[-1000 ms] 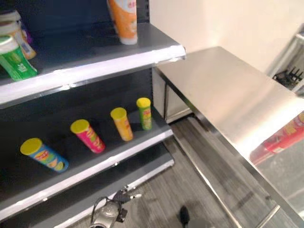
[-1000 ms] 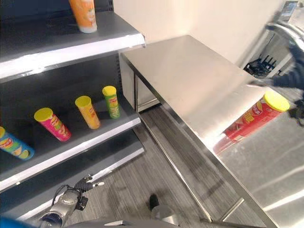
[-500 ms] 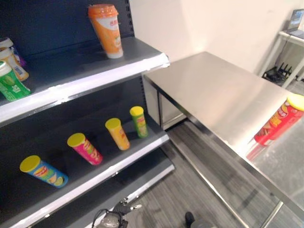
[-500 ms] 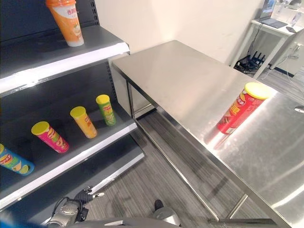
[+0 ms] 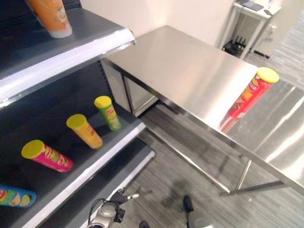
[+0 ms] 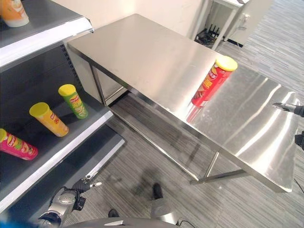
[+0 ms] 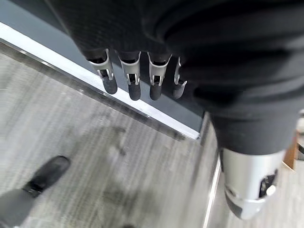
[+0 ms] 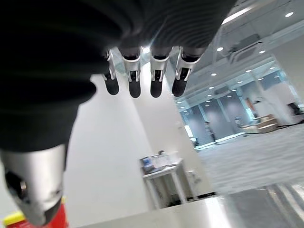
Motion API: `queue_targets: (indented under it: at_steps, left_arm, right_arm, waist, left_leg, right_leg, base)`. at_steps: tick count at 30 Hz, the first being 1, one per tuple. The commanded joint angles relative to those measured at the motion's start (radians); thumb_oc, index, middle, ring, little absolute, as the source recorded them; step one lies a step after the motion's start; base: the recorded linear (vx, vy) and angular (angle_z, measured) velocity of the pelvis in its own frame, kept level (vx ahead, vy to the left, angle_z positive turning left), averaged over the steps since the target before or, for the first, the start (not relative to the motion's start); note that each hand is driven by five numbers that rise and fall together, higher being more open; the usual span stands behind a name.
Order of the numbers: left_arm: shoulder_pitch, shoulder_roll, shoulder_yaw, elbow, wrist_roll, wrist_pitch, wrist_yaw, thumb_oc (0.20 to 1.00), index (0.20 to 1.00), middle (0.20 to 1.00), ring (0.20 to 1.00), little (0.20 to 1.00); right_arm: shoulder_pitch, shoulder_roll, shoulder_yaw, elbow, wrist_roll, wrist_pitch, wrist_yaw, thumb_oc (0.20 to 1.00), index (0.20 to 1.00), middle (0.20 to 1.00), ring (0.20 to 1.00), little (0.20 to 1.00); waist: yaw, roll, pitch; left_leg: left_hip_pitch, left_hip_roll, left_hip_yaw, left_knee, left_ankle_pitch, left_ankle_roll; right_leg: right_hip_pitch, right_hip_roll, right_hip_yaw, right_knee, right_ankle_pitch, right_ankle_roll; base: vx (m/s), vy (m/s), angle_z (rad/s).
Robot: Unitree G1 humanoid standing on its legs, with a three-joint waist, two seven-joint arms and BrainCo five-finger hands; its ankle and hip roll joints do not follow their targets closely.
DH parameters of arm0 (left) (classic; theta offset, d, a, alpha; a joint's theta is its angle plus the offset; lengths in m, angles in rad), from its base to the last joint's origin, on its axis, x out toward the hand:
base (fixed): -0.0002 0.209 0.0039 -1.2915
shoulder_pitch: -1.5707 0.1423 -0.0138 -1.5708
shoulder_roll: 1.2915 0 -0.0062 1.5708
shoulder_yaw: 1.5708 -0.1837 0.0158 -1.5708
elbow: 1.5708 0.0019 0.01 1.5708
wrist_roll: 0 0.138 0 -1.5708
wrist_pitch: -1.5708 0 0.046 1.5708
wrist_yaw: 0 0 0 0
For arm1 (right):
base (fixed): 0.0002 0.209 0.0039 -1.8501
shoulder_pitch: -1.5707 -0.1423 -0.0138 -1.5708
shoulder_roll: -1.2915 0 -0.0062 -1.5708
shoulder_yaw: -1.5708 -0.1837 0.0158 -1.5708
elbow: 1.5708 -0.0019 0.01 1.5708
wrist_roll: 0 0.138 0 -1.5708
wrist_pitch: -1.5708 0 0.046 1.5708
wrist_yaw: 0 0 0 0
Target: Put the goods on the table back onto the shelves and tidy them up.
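A red can with a yellow lid (image 5: 249, 95) stands alone on the steel table (image 5: 190, 66), near its front edge. On the dark middle shelf (image 5: 118, 142) stand a green can (image 5: 108, 113), an orange can (image 5: 85, 132), a pink can (image 5: 47, 156) and a blue can (image 5: 14, 196). An orange cup (image 5: 50, 16) stands on the upper shelf. My left hand (image 7: 135, 76) hangs low over the floor by the shelf's foot, open and holding nothing. My right hand (image 8: 142, 71) is open beyond the table's right end (image 6: 293, 109), well apart from the red can (image 8: 14, 221).
The bottom shelf (image 5: 121, 173) juts out over the grey plank floor between shelf and table. A white desk (image 5: 249, 9) stands against the far wall, with dark objects (image 5: 235, 45) under it. The table's legs and crossbar (image 5: 242, 178) stand in front of me.
The camera has swung to the right and down, so the shelves slid left and the red can and table came fully into view. The goods themselves have not moved.
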Motion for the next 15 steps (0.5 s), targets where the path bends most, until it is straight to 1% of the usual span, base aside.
queue_targets:
  at_steps: [1, 4, 7, 12, 15]
  left_arm:
    - [-0.025, 0.038, 0.019, 0.002, 0.038, -0.016, 0.021, 1.000, 1.000, 1.000, 1.000, 1.000]
    - [-0.028, 0.035, 0.019, 0.006, 0.038, -0.016, 0.024, 1.000, 1.000, 1.000, 1.000, 1.000]
    - [-0.026, 0.030, 0.017, 0.005, 0.036, -0.017, 0.025, 1.000, 1.000, 1.000, 1.000, 1.000]
    - [-0.013, 0.021, 0.020, 0.009, 0.033, -0.016, 0.027, 1.000, 1.000, 1.000, 1.000, 1.000]
    - [-0.007, 0.019, 0.020, 0.010, 0.029, -0.014, 0.031, 1.000, 1.000, 1.000, 1.000, 1.000]
  right_arm:
    - [-0.092, -0.053, -0.039, 0.046, 0.008, -0.019, -0.032, 1.000, 1.000, 1.000, 1.000, 1.000]
    - [-0.088, -0.067, -0.034, 0.040, 0.016, -0.021, -0.022, 1.000, 1.000, 1.000, 1.000, 1.000]
    - [-0.092, -0.071, -0.024, 0.041, 0.025, -0.021, -0.012, 1.000, 1.000, 1.000, 1.000, 1.000]
    - [-0.107, -0.066, -0.001, 0.056, 0.031, -0.018, -0.007, 1.000, 1.000, 1.000, 1.000, 1.000]
    - [-0.133, -0.054, 0.028, 0.067, 0.060, -0.020, 0.000, 1.000, 1.000, 1.000, 1.000, 1.000]
  waist:
    - [0.049, -0.010, -0.006]
    - [0.054, -0.019, -0.009]
    - [0.056, -0.020, -0.011]
    - [0.067, -0.014, -0.020]
    - [0.078, -0.009, -0.024]
  left_leg:
    - [0.030, 0.012, 0.009, 0.010, -0.103, -0.031]
    - [0.041, 0.010, 0.002, 0.010, -0.106, -0.038]
    - [0.049, 0.015, -0.004, 0.010, -0.107, -0.046]
    - [0.060, 0.036, -0.009, 0.010, -0.100, -0.061]
    - [0.060, 0.049, -0.014, 0.010, -0.091, -0.072]
  right_leg:
    - [-0.019, -0.009, 0.011, 0.103, -0.186, 0.017]
    - [0.001, -0.014, 0.003, 0.091, -0.191, 0.018]
    - [0.016, -0.011, -0.009, 0.085, -0.198, 0.014]
    - [0.046, -0.002, -0.032, 0.072, -0.219, -0.001]
    - [0.062, 0.010, -0.043, 0.068, -0.236, -0.013]
  base:
    - [0.00, -0.034, 0.11]
    - [0.01, -0.074, 0.08]
    - [0.01, -0.112, 0.03]
    - [0.01, -0.109, 0.07]
    - [0.00, -0.085, 0.17]
